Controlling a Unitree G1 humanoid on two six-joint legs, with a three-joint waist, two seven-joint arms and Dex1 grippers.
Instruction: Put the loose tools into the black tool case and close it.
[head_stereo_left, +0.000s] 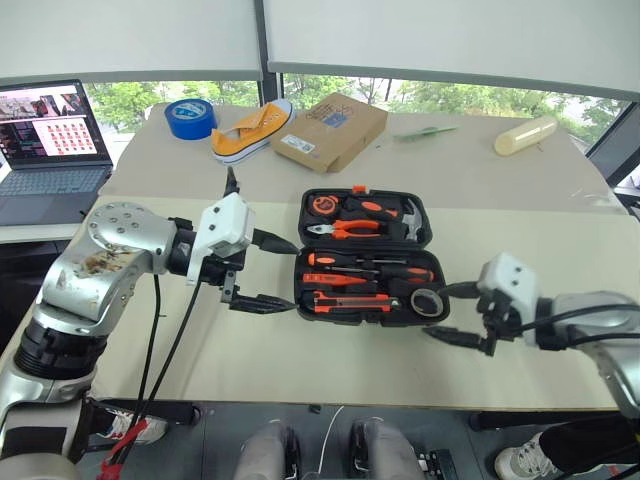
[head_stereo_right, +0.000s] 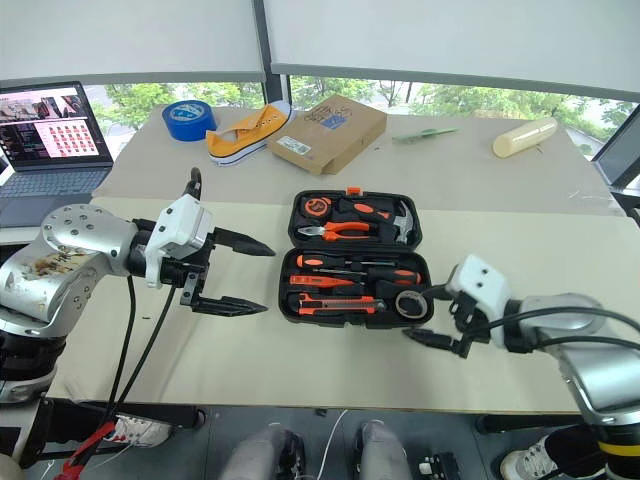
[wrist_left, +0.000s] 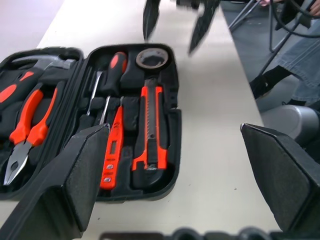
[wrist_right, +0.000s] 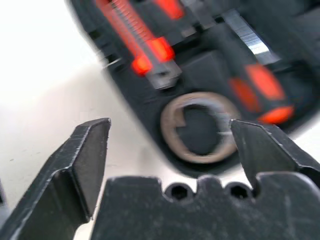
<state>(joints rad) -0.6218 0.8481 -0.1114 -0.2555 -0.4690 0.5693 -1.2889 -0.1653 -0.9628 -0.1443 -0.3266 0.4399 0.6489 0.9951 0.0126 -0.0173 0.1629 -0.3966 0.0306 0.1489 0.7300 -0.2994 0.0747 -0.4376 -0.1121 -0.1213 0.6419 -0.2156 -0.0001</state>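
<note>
— Black fingers spread wide on both arms: the left gripper at centre-left of the frame, the right gripper at lower right, neither one holding or touching anything.

— And the black tool case?

— Lying open mid-frame on the table, between the two grippers. Its near half holds the screwdrivers, the red tester screwdriver, the utility knife and the small tape roll, each in its slot; the tape roll sits at the corner just beside the right gripper.

No lettering comes through anywhere: the label on the cardboard box is too small, the laptop screen shows only thumbnails.
</note>
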